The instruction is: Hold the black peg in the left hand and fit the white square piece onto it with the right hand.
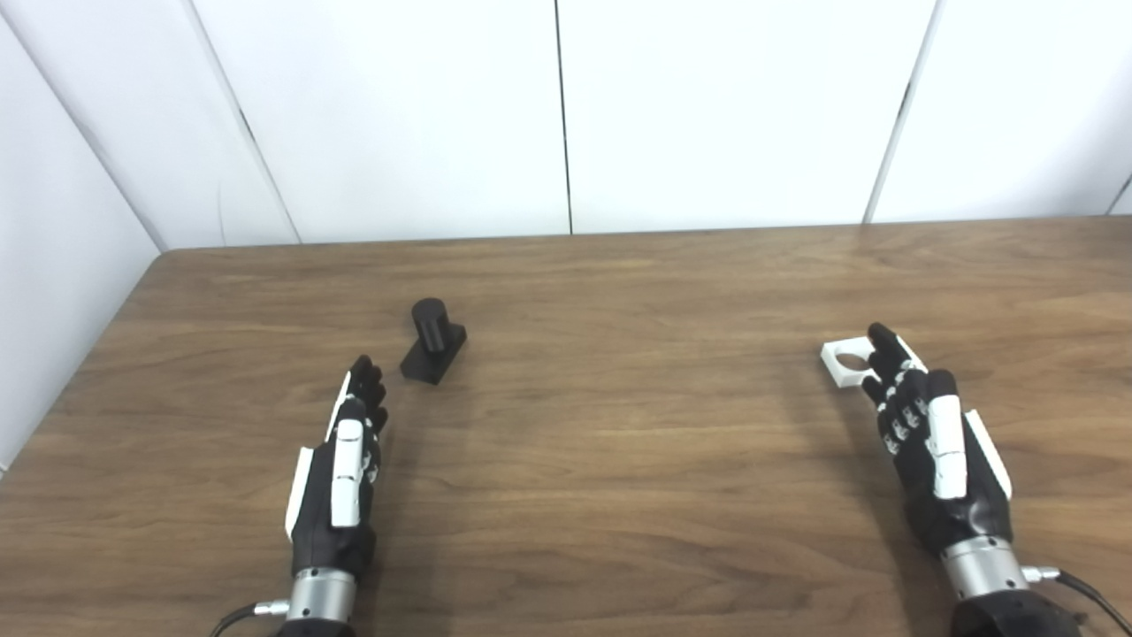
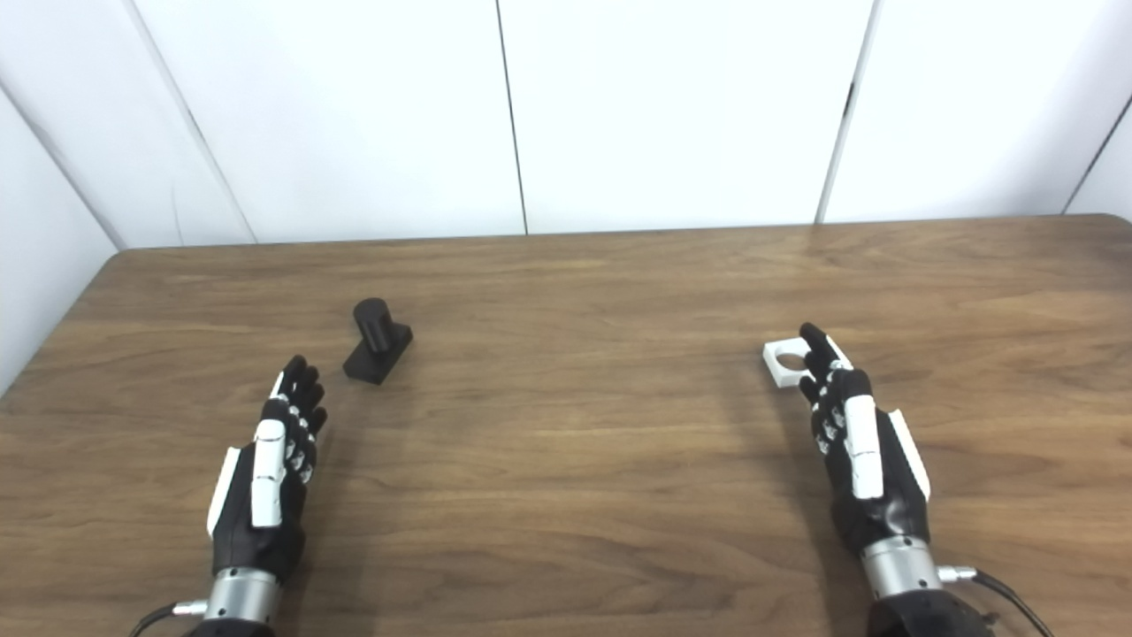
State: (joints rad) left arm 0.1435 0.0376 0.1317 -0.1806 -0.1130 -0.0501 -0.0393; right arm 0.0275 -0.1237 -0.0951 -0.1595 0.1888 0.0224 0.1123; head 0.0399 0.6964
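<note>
White square piece [image 1: 851, 361]: near-right part is covered by the right hand's [image 1: 929, 442] fingertips [image 1: 882, 339], so its full outline and far-right corner can't be read. Can't tell if those fingers touch it or sit above it. Both arms are cut off at the bottom edge below the wrists; cables by each wrist run out of frame. Table [image 1: 619, 460]: near edge is out of frame, and the right end is cropped in the left eye view. Black peg [image 1: 432, 341]: the base side facing away from the white piece is hidden. Left hand [image 1: 340, 478]: palm side is only partly visible.

Black peg [image 1: 432, 351] beside left hand [image 1: 340, 478]
</note>
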